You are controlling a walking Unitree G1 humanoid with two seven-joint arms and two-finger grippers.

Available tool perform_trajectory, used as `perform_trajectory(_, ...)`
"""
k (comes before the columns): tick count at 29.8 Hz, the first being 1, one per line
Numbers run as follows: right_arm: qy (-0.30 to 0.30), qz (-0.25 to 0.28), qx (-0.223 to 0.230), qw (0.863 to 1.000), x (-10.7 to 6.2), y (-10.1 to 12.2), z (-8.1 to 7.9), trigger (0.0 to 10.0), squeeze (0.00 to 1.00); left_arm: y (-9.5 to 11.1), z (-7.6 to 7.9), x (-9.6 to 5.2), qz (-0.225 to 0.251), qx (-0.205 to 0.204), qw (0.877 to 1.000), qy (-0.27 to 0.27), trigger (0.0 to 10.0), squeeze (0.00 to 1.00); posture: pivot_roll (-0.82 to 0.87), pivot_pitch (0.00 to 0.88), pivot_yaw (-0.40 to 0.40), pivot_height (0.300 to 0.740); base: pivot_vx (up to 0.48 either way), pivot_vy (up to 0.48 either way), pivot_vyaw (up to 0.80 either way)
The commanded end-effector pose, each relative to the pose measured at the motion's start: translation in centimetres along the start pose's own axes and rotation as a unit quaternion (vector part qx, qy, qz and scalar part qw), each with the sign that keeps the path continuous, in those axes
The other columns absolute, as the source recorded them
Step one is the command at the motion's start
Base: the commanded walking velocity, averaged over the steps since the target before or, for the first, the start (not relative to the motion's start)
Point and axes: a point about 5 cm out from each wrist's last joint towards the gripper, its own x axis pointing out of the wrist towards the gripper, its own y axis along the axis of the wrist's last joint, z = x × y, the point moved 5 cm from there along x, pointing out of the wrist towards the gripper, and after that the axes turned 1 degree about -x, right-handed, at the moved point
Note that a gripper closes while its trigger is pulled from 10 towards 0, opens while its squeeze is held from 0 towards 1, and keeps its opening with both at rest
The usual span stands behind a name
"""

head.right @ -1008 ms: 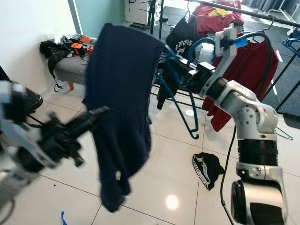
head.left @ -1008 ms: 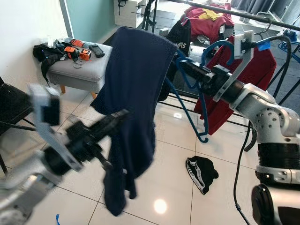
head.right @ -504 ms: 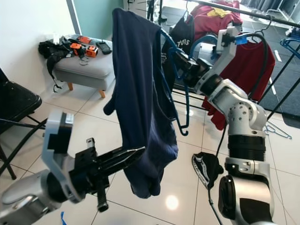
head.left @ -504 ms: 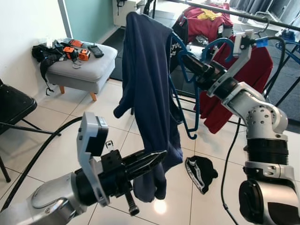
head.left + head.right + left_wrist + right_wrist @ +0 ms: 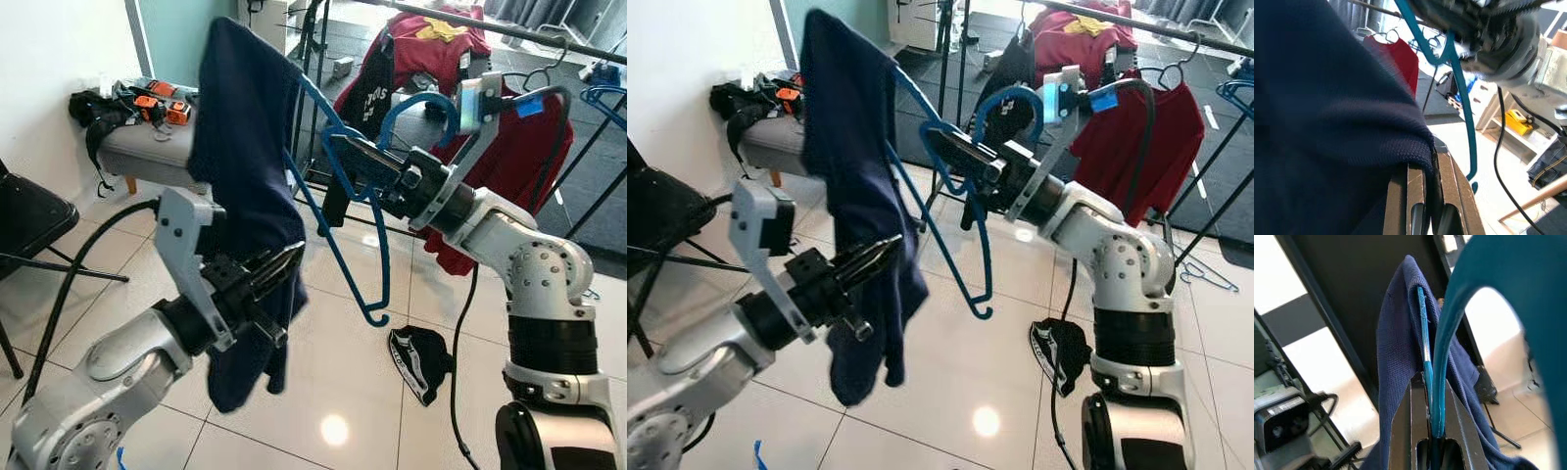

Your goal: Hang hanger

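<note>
A blue plastic hanger (image 5: 338,211) is held up in the air with a navy garment (image 5: 240,166) draped over one of its arms. My right gripper (image 5: 345,155) is shut on the hanger's upper bar, just below the hook (image 5: 421,103); in the right wrist view the fingers (image 5: 1418,411) clamp the blue bar. My left gripper (image 5: 284,266) reaches up from below and is shut on a fold of the navy cloth. In the left wrist view, that cloth (image 5: 1342,122) is pinched between the fingers (image 5: 1413,196).
Behind stands a black clothes rail (image 5: 509,34) with a red shirt (image 5: 534,147) and other garments on it. A grey footstool (image 5: 147,147) with tools is at the left, beside a black chair (image 5: 29,225). A black cap (image 5: 421,362) lies on the tiled floor.
My left arm has lowered slightly and its gripper has closed on the garment's lower part. The right arm has swung the hanger and garment to the left.
</note>
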Motion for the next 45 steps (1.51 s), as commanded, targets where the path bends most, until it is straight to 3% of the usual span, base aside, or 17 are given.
perform_trajectory(1,0.016,0.033,-0.004,0.999,-0.1,1.5,-0.6,10.0,0.00,-0.6,1.2,-0.2,-0.020,0.004,0.999,-0.028,10.0,0.00,-0.03,0.147,-0.071,0.740,0.000,0.000,0.00)
perform_trajectory(5,0.012,0.084,0.007,0.996,-0.4,3.5,-0.4,10.0,0.00,-1.7,2.1,-1.4,-0.059,0.003,0.997,-0.056,10.0,0.00,-0.03,0.149,-0.071,0.740,0.000,0.000,0.00)
perform_trajectory(6,0.013,0.099,0.009,0.995,-0.6,4.2,-0.4,10.0,0.00,-2.2,2.4,-2.2,-0.077,0.001,0.995,-0.066,10.0,0.69,-0.02,0.150,-0.071,0.740,0.000,0.000,0.00)
perform_trajectory(7,0.015,0.107,0.009,0.994,-0.7,4.5,-0.5,10.0,0.00,-2.7,2.5,-3.0,-0.100,-0.001,0.992,-0.074,10.0,1.00,-0.02,0.150,-0.070,0.740,0.000,0.000,0.00)
perform_trajectory(11,0.029,0.104,0.001,0.994,-0.9,4.6,-0.9,10.0,0.00,-4.0,2.2,-5.1,-0.158,0.004,0.984,-0.078,10.0,1.00,-0.02,0.152,-0.072,0.740,0.000,0.000,0.00)
perform_trajectory(21,0.078,0.062,-0.020,0.995,-1.6,3.9,-2.2,10.0,0.00,-3.3,-0.7,-6.9,-0.178,0.044,0.983,-0.021,10.0,1.00,-0.02,0.151,-0.077,0.740,0.000,0.000,0.00)
perform_trajectory(25,0.113,0.003,-0.042,0.993,-3.1,2.9,-2.8,10.0,0.00,-0.9,-3.7,-7.4,-0.153,0.108,0.981,0.047,10.0,1.00,-0.02,0.150,-0.080,0.740,0.000,0.000,0.00)
perform_trajectory(27,0.113,0.003,-0.042,0.993,-3.1,2.9,-2.8,10.0,0.00,-0.9,-3.7,-7.4,-0.153,0.108,0.981,0.047,10.0,1.00,-0.02,0.150,-0.080,0.740,0.000,0.000,0.00)
perform_trajectory(30,0.114,-0.028,-0.054,0.992,-4.1,2.4,-2.6,10.0,0.00,3.3,-5.4,-7.8,-0.101,0.161,0.978,0.084,10.0,1.00,-0.02,0.147,-0.083,0.740,0.000,0.000,0.00)
perform_trajectory(31,0.117,-0.047,-0.057,0.990,-4.6,2.1,-2.5,10.0,0.00,6.1,-6.0,-8.5,-0.082,0.197,0.973,0.090,10.0,0.90,-0.02,0.148,-0.085,0.740,0.000,0.000,0.00)
perform_trajectory(32,0.117,-0.047,-0.057,0.990,-4.6,2.1,-2.5,10.0,0.00,6.1,-6.0,-8.5,-0.082,0.197,0.973,0.090,10.0,0.90,-0.02,0.148,-0.085,0.740,0.000,0.000,0.00)
perform_trajectory(33,0.125,-0.066,-0.058,0.988,-5.1,1.7,-2.5,10.0,0.00,8.7,-6.2,-9.0,-0.076,0.233,0.966,0.084,10.0,0.55,-0.01,0.148,-0.085,0.740,0.000,0.000,0.00)
perform_trajectory(35,0.125,-0.066,-0.058,0.988,-5.1,1.7,-2.5,10.0,0.00,8.7,-6.2,-9.0,-0.076,0.233,0.966,0.084,10.0,0.55,-0.01,0.148,-0.085,0.740,0.000,0.000,0.00)
perform_trajectory(36,0.135,-0.084,-0.058,0.986,-5.4,1.2,-2.6,10.0,0.00,10.8,-5.9,-9.3,-0.078,0.262,0.959,0.068,10.0,0.10,0.00,0.148,-0.085,0.740,0.000,0.000,0.00)
perform_trajectory(37,0.135,-0.084,-0.058,0.986,-5.4,1.2,-2.6,10.0,0.00,10.8,-5.9,-9.3,-0.078,0.262,0.959,0.068,10.0,0.10,0.00,0.148,-0.085,0.740,0.000,0.000,0.00)
perform_trajectory(38,0.147,-0.100,-0.056,0.982,-5.6,0.7,-2.8,10.0,0.00,12.5,-5.5,-9.3,-0.090,0.291,0.951,0.048,10.0,0.00,0.00,0.147,-0.085,0.740,0.000,0.000,0.00)
perform_trajectory(45,0.188,-0.136,-0.048,0.972,-5.4,-1.4,-3.5,10.0,0.00,15.2,-5.1,-9.4,-0.131,0.336,0.933,0.010,10.0,0.00,0.03,0.144,-0.074,0.740,0.000,0.000,0.00)
